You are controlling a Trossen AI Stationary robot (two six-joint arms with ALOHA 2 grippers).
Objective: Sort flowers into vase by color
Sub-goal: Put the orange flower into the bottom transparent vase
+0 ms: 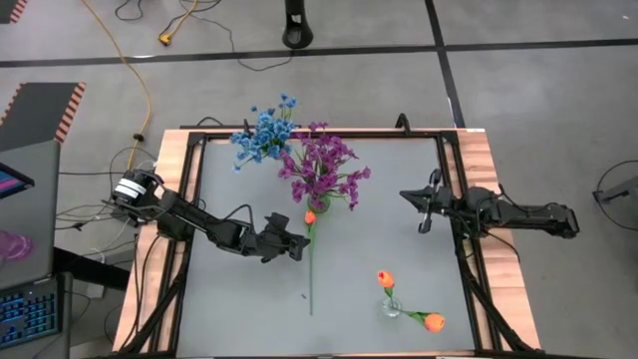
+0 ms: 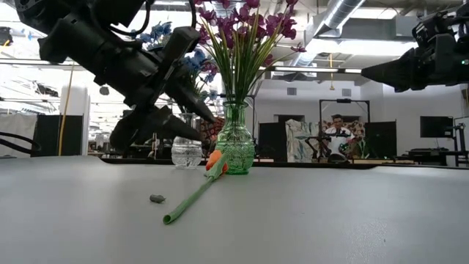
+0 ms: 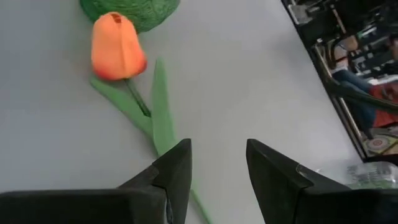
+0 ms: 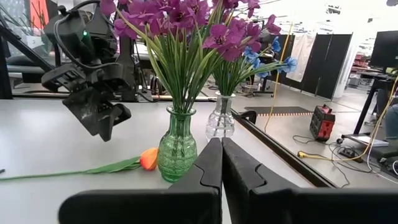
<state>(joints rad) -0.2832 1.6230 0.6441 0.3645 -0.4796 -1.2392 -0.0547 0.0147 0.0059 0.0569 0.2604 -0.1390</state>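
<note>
An orange tulip lies flat on the grey table, its bud beside the foot of the green vase and its stem running toward the near edge. The green vase holds purple flowers. A clear vase behind it holds blue flowers. My left gripper hovers open just above the tulip's stem, slanting down, touching nothing. My right gripper waits shut and level at the table's right edge.
A small clear vase at the near right holds two orange tulips, one leaning out low. A small grey bit lies beside the stem. A black frame borders the table. A person sits far behind the table.
</note>
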